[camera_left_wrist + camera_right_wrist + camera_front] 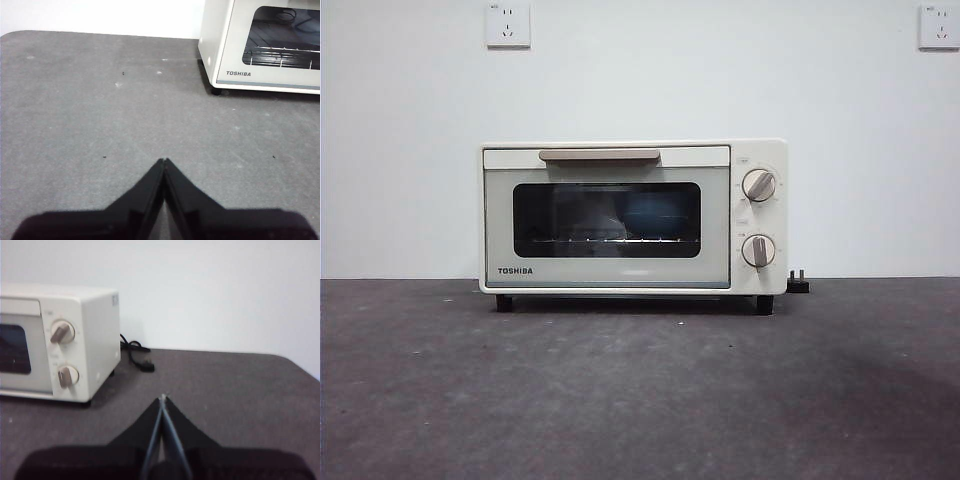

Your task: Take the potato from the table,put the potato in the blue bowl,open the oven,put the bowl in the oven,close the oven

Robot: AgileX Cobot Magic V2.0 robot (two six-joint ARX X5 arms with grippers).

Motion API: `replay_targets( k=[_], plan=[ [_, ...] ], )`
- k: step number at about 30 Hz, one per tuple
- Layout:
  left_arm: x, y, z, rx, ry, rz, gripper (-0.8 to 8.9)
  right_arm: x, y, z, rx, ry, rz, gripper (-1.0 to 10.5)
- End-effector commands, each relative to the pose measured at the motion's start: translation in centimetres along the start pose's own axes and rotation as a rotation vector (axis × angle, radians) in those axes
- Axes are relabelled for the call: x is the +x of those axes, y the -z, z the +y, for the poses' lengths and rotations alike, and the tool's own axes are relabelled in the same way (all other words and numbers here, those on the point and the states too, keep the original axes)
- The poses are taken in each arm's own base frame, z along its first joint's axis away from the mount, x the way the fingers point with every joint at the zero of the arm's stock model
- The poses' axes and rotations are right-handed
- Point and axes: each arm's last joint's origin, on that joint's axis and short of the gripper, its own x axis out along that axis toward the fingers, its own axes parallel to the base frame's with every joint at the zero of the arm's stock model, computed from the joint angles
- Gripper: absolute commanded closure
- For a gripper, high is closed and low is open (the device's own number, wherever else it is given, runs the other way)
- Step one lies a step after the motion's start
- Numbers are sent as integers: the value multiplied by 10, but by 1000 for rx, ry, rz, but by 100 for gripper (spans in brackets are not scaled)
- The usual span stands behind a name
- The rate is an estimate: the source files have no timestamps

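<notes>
Two grippers, left gripper and right gripper, jaws pressed together (empty); one oven, door closed.

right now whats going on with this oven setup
Nothing is being handled. The TOSHIBA toaster oven stands on the table with its door shut, and a blue bowl shows faintly through the glass window. The left pincer and right pincer are both shut and hold nothing, each over bare table off to one side of the oven.
</notes>
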Motion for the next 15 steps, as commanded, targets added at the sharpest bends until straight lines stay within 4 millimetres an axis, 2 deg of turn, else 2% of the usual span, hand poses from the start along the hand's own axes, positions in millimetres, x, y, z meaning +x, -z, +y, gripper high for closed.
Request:
replay_targets(
  k=[1,10,15],
  plan=[
    [1,2,0,-5,0,-2,817,-1,8,0,15,11,51,946],
    [1,2,0,-5,0,-1,817,-7,25,-1,12,81,218,946],
    [1,2,0,-5,0,3,817,-7,25,-1,10,83,220,946]
  ],
)
